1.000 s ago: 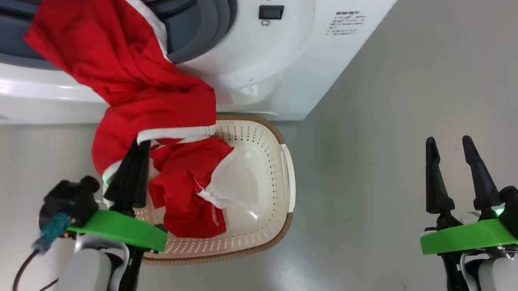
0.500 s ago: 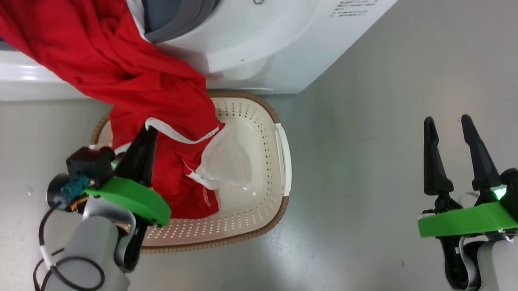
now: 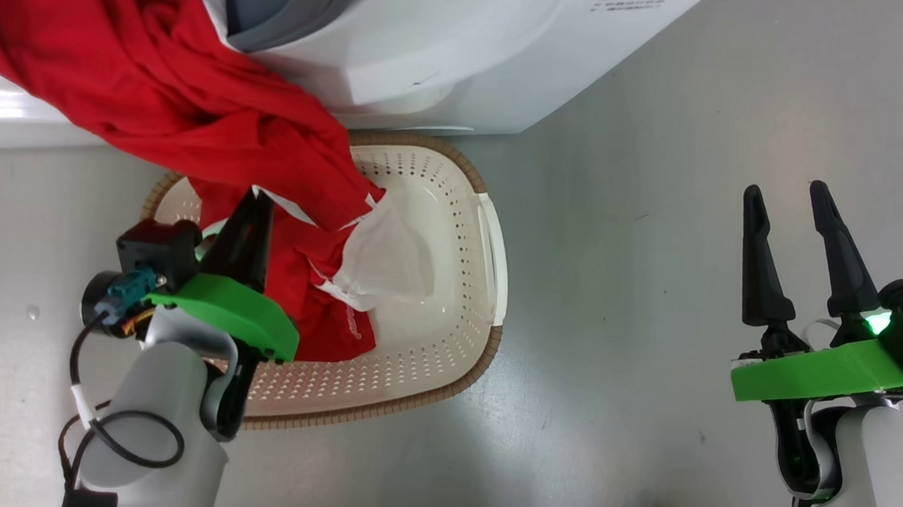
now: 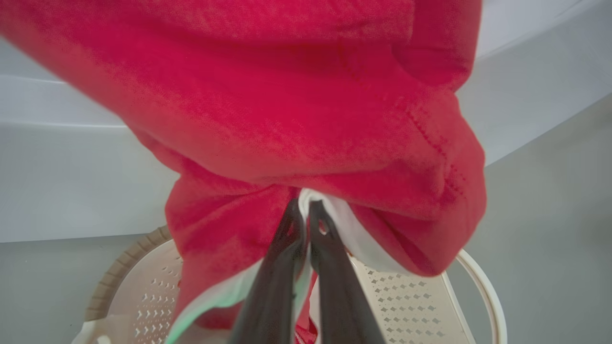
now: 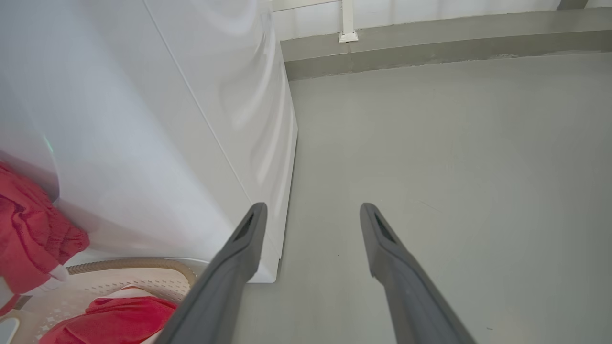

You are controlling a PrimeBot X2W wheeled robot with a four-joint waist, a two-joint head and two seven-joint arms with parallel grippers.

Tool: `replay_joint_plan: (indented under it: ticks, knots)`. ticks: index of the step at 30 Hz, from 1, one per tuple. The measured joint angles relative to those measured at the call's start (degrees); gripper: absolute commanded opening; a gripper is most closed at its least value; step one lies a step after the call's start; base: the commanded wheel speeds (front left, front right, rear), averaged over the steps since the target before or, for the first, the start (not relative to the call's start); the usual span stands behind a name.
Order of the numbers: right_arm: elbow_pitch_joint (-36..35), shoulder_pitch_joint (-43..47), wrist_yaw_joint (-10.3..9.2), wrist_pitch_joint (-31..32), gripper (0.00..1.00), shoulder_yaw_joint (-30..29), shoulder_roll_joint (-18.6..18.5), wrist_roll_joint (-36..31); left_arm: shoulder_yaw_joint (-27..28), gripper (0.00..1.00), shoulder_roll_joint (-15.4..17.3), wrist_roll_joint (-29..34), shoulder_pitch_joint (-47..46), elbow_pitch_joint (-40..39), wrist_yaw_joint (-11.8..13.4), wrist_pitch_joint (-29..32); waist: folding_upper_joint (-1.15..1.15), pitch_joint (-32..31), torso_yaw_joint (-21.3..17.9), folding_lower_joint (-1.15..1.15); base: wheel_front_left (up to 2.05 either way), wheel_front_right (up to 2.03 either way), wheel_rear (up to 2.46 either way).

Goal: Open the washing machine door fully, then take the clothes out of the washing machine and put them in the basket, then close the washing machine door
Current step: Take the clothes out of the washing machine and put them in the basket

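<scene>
The red clothes (image 3: 156,86) hang out of the washing machine (image 3: 448,57) and trail down into the cream basket (image 3: 413,361) on the floor in front of it. My left gripper (image 3: 255,201) is over the basket's left part, shut on the clothes' white-trimmed hem. In the left wrist view the left gripper (image 4: 306,212) pinches that white edge, with the clothes (image 4: 311,95) bunched above and the basket (image 4: 406,296) below. My right gripper (image 3: 784,194) stands open over bare floor to the right, holding nothing. The washing machine door is out of view.
In the right wrist view my right gripper (image 5: 311,210) points along the washing machine (image 5: 167,119) side toward a wall base (image 5: 430,43). The basket (image 5: 134,263) rim and clothes (image 5: 28,239) show at lower left. Grey floor (image 3: 657,219) lies open to the right.
The head view has tilted, so the machine and basket sit higher in the picture. My left gripper has lowered the hem over the basket. The right gripper stays open.
</scene>
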Motion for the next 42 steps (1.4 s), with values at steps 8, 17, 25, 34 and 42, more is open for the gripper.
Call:
replay_joint_plan:
  ticks: [8, 17, 25, 34, 42]
  knots:
    - [0.08, -0.01, 0.00, 0.00, 1.00, -0.07, 0.00, -0.02, -0.49, 1.00, -0.01, -1.76, -0.38, -0.88, 0.00, 0.00, 0.00, -0.45, 0.64, 0.00, 0.00, 0.00, 0.00]
    - [0.22, 0.01, 0.00, 0.00, 1.00, -0.31, -0.01, -0.19, -0.91, 1.00, -0.02, -4.52, 1.87, -6.04, 0.00, 0.00, 0.00, -1.80, 1.61, 0.00, 0.00, 0.00, 0.00]
    - [0.31, 0.07, 0.00, 0.00, 1.00, -0.82, -0.01, -0.70, 0.26, 1.00, -0.02, -6.89, 5.43, -11.81, -0.01, 0.00, 0.00, -3.26, 2.72, 0.00, 0.00, 0.00, 0.00]
    - [0.36, 0.38, 0.00, 0.00, 1.00, -1.47, -0.02, -1.16, 3.08, 1.00, 0.01, -6.84, 11.22, -20.54, -0.01, 0.00, 0.00, -4.97, 3.84, 0.00, 0.00, 0.00, 0.00]
    - [0.47, 0.74, 0.00, 0.00, 1.00, -1.55, -0.05, -1.59, 5.06, 1.00, 0.01, -6.14, 15.36, -27.28, -0.01, 0.00, 0.00, -6.39, 4.62, 0.00, 0.00, 0.00, 0.00]
